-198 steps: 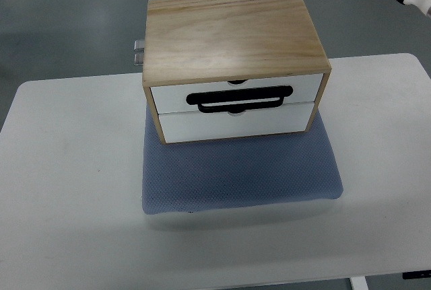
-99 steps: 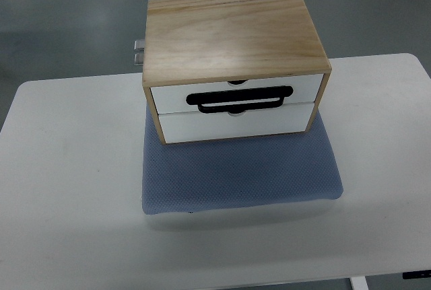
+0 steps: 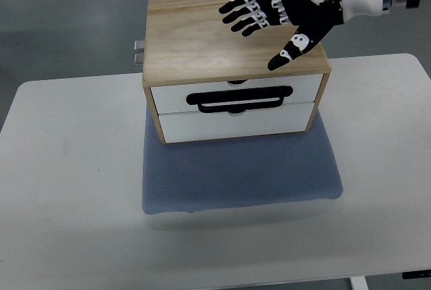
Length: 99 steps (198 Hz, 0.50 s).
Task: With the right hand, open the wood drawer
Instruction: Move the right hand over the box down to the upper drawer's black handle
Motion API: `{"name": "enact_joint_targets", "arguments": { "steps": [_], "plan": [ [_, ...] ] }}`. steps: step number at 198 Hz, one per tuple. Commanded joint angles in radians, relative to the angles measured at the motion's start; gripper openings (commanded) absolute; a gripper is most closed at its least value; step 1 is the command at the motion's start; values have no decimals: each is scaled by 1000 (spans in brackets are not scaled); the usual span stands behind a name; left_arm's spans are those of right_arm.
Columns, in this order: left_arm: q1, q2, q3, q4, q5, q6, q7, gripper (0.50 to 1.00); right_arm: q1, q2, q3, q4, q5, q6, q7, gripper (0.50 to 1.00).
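The right hand (image 3: 286, 14) has come in, fingers spread and empty, apparently above the wood drawer box (image 3: 232, 34).

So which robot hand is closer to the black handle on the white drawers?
The right. The right hand hovers open over the light wooden box, just up from the black handle. The left hand isn't in the picture at all.

Wood drawer box (image 3: 232, 34): light timber casing, two white-fronted drawers stacked one above the other, both shut flush. Black loop handle (image 3: 240, 99) lies across the joint between the fronts. Box stands upright, front facing the camera.
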Motion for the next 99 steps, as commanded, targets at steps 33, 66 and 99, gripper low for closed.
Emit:
{"name": "enact_joint_targets", "arguments": {
  "steps": [33, 66, 99],
  "plan": [
    [0, 0, 0, 0, 0, 0, 1, 1000, 68, 115, -109, 50, -21, -109, -60, 932],
    [0, 0, 0, 0, 0, 0, 0, 1000, 72, 144, -153, 53, -21, -136, -71, 932],
    [0, 0, 0, 0, 0, 0, 0, 1000, 71, 158, -155, 69, -20, -153, -112, 930]
  ]
}}
